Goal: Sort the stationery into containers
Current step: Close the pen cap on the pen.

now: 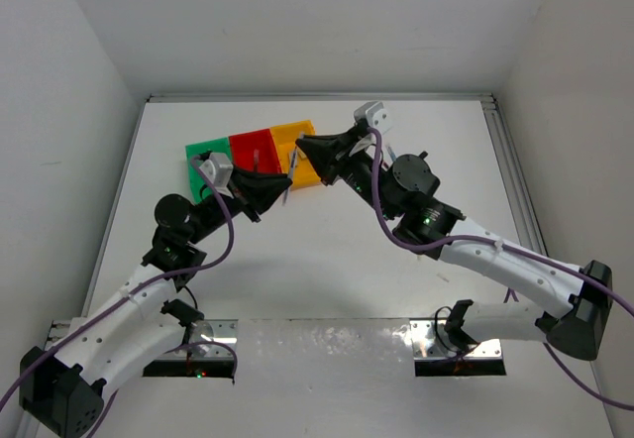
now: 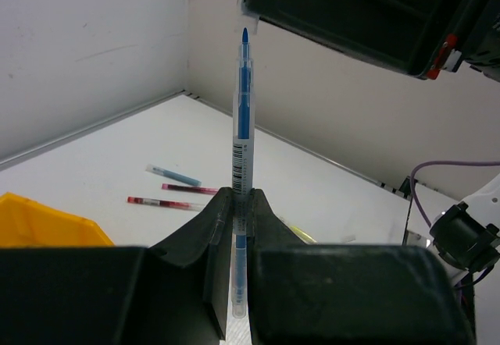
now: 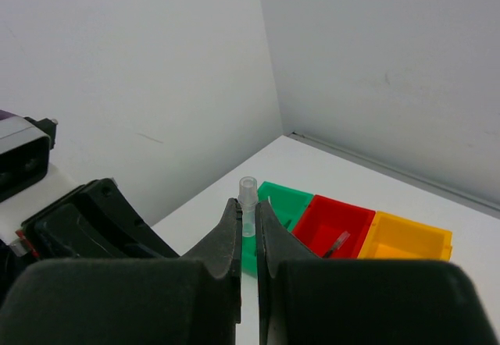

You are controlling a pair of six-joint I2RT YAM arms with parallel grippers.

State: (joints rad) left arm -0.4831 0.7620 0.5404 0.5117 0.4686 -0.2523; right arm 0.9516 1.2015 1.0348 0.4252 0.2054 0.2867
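Across the white surface little lies loose, and plain white walls close it in on the left, the far side and the right. A thin metal rail runs along the far edge and turns down the right side.

Toward the far left stand the joined containers: green bin, red bin and yellow bin, well clear of the walls. A pen is in the red bin.

Both arms reach in over the near side of the bins, so the open room for moving is the bare middle and the near right of the surface.

The left hand is clenched on a blue pen, held upright with its tip just under the other arm's housing. The right hand is clenched on a small clear cap, raised near the yellow bin.

Beyond the yellow bin in the left wrist view, three loose pens lie flat and close together on the surface.
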